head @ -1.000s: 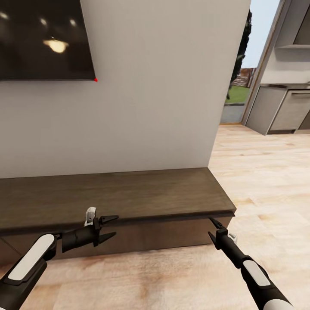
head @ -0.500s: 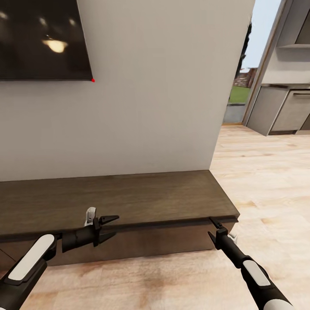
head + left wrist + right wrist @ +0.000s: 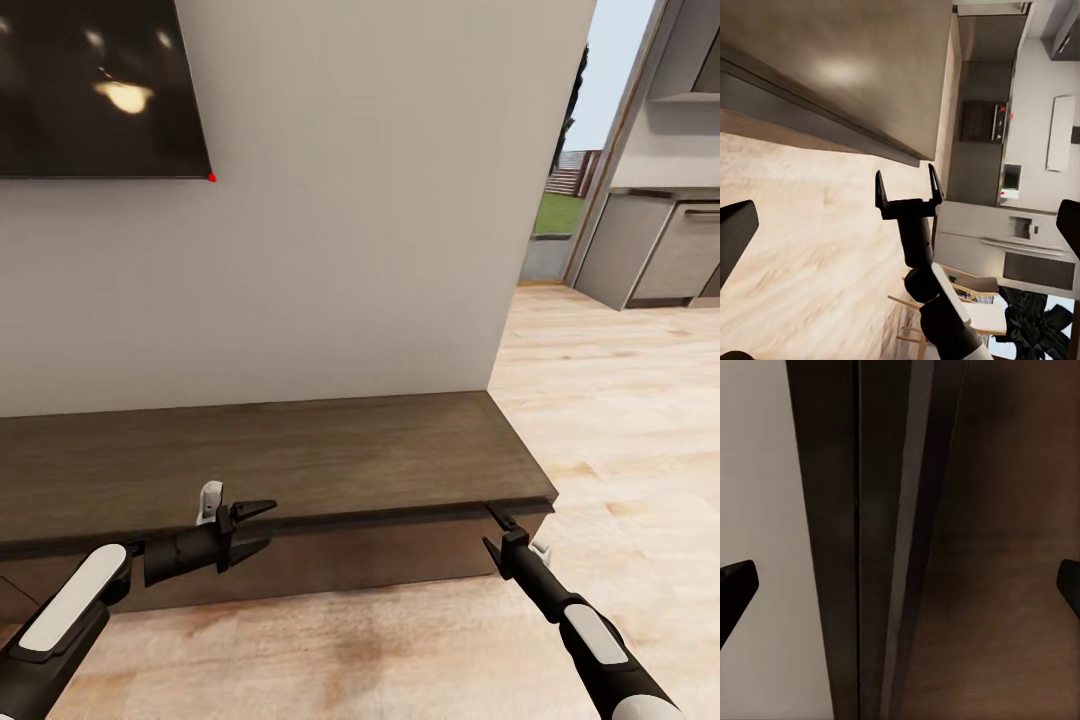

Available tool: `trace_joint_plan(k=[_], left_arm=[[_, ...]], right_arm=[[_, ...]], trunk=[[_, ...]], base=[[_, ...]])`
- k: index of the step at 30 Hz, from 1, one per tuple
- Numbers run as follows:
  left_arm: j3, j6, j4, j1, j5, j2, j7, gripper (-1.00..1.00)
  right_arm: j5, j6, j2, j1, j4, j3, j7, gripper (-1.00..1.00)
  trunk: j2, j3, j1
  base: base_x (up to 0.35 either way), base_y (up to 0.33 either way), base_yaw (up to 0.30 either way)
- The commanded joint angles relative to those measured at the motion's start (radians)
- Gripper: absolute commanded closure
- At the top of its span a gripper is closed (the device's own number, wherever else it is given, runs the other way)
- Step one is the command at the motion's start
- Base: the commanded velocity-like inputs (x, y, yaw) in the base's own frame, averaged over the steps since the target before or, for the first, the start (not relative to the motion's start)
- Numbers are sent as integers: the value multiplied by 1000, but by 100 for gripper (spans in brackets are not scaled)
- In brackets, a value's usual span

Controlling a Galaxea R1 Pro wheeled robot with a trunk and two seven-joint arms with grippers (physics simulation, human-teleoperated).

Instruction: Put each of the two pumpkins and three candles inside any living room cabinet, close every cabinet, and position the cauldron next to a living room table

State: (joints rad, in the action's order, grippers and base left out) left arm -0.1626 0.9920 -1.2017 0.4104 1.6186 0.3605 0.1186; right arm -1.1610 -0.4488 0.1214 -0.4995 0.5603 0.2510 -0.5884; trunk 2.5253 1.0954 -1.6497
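The cabinet (image 3: pixel 300 455), a long low dark-brown wood unit with a flat top, stands against the wall, and its right end falls near the wall's corner. My left gripper (image 3: pixel 258 527) hovers open just in front of its top front edge. My right gripper (image 3: pixel 493 530) is open too, close to the front edge at the cabinet's right end. The left wrist view looks along the cabinet (image 3: pixel 855 67) and catches the right gripper (image 3: pixel 909 187) with its fingers spread. In the right wrist view the cabinet's front edge (image 3: pixel 885 547) lies close up between dark fingertips (image 3: pixel 735 581).
A dark television (image 3: pixel 100 90) hangs on the pale wall (image 3: pixel 350 250) above the cabinet. Light wood floor (image 3: pixel 620 400) stretches to the right toward grey kitchen units (image 3: pixel 660 260) and a glazed opening (image 3: pixel 560 220) to the outdoors.
The whole picture has shifted slightly as the camera moved. Both grippers keep the same pose and opening in front of the cabinet.
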Motion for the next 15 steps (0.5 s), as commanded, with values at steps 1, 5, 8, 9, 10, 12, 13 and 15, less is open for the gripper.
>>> trace_joint_plan(k=[1,5,8,9,10,12,13,15], left_arm=[[-2,0,1,1,-8,1,10,-100],[-2,0,1,1,-8,0,10,-100],[-2,0,1,1,-8,0,10,-100],[-2,0,1,1,-8,0,10,-100],[-2,0,1,1,-9,0,10,-100],[-2,0,1,1,-9,0,10,-100],[-2,0,1,1,-9,0,10,-100],[-2,0,1,1,-9,0,10,-100]], right_arm=[[-6,-8,0,-1,0,3,-2,-100],[-6,-8,0,-1,0,2,-24,-100],[-5,-8,2,-1,-2,2,-42,-100],[-5,-8,3,-1,-4,2,-44,-100],[-5,-8,5,-1,-7,2,-46,-100],[-6,-8,7,-1,-11,2,-47,-100],[-6,-8,7,-1,-12,2,-48,-100],[-6,-8,8,-1,-13,2,-48,-100]], trunk=[[0,1,0],[0,1,0],[0,1,0],[0,1,0],[0,1,0],[0,1,0],[1,5,0],[1,12,-1]], base=[[0,0,0],[0,0,0],[0,0,0],[0,0,0],[0,0,0],[0,0,0],[0,0,0],[0,0,0]])
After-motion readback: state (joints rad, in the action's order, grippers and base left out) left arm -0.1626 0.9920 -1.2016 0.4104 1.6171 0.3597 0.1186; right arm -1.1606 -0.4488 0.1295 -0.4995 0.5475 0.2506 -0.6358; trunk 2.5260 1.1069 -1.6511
